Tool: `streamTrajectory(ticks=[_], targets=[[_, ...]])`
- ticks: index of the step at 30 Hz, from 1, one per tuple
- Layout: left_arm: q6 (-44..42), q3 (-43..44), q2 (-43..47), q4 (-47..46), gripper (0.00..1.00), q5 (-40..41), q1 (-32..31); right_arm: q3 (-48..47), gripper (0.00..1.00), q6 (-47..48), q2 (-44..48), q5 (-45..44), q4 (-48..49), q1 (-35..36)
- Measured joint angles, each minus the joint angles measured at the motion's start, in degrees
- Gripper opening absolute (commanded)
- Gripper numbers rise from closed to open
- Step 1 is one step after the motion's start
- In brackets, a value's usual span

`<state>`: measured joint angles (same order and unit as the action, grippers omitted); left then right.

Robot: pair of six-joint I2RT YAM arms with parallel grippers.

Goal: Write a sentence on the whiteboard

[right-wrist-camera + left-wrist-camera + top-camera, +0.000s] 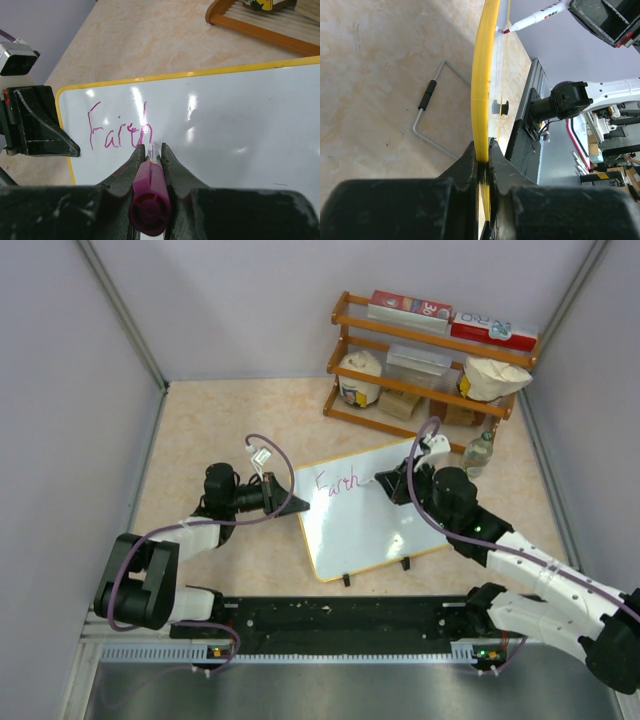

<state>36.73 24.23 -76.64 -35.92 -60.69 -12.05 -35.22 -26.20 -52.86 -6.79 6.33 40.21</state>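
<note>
The whiteboard (pixel 380 515) lies tilted on the table, white with a yellow frame and two black clip feet. Pink handwriting (pixel 337 483) reading "Earth" sits at its upper left; it also shows in the right wrist view (pixel 119 131). My left gripper (pixel 297 506) is shut on the board's left yellow edge (pixel 481 90). My right gripper (pixel 385 481) is shut on a magenta marker (pixel 150 195), whose tip rests on the board right after the last letter. The marker's white barrel (pixel 535 19) shows in the left wrist view.
A wooden shelf rack (pixel 430 365) with jars, bags and boxes stands at the back right. A small bottle (pixel 479 453) stands just beyond the board's right corner. A wire stand (pixel 432 107) lies on the table behind the board.
</note>
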Motion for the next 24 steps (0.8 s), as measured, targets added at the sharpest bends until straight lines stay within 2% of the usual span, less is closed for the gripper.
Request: streamTrajectory(ticks=[16,24], targets=[[-0.5,0.0,0.0,-0.1,0.00,-0.4,0.0,-0.1,0.00,-1.4,7.6,4.3,-3.3,-3.5],[-0.5,0.0,0.3,-0.1,0.00,-0.4,-0.1,0.0,0.00,-2.6,9.2,11.4,-4.4,-12.6]])
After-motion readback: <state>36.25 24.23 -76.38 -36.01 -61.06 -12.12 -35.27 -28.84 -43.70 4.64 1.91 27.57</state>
